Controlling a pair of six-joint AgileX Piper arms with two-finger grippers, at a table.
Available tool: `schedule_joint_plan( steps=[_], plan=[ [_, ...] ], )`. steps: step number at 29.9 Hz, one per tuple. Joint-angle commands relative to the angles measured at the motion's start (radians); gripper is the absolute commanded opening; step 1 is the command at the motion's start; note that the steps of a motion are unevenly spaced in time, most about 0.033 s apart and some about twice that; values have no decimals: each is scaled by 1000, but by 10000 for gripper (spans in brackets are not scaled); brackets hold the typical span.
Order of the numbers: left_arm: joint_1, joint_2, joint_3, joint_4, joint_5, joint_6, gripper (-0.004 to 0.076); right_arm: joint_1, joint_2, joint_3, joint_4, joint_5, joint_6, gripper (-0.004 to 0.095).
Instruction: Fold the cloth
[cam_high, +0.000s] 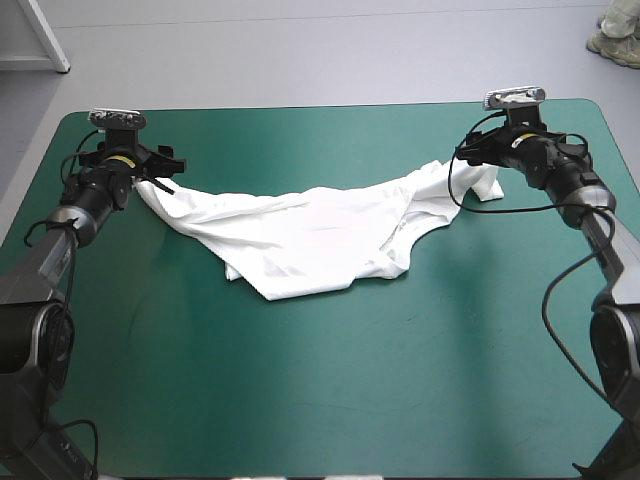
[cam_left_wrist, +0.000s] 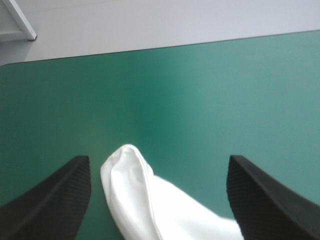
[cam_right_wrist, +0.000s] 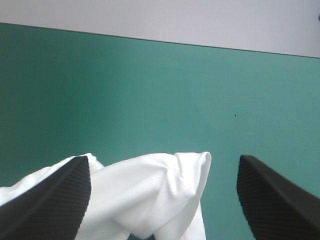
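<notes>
The white T-shirt (cam_high: 310, 235) lies stretched across the far half of the teal-green table, its two ends drawn out toward the arms and its middle sagging toward me in a rumpled fold. My left gripper (cam_high: 160, 178) sits at the shirt's left end, open. In the left wrist view a rounded white fold of T-shirt (cam_left_wrist: 135, 195) lies between the spread black fingers (cam_left_wrist: 55, 200). My right gripper (cam_high: 487, 172) is at the shirt's right end, also open. A bunched white corner of T-shirt (cam_right_wrist: 160, 190) rests below its fingers (cam_right_wrist: 272, 200).
The table's far edge (cam_high: 320, 105) runs just beyond both grippers, with grey floor behind it. Bare teal-green cover (cam_high: 330, 390) fills the near half of the table.
</notes>
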Motion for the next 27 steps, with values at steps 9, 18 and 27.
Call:
schedule_joint_plan(
  steps=[9, 18, 27],
  plan=[
    [-11, -334, -131, -116, 736, 13, 535, -2, -340, -31, 86, 451, 11, 524],
    [-55, -358, -62, -219, 1031, 47, 535, -2, -363, 10, 133, 840, -1, 485],
    [-185, -377, 27, -312, 982, 58, 533, -2, -470, 137, 120, 718, -3, 486]
  ],
)
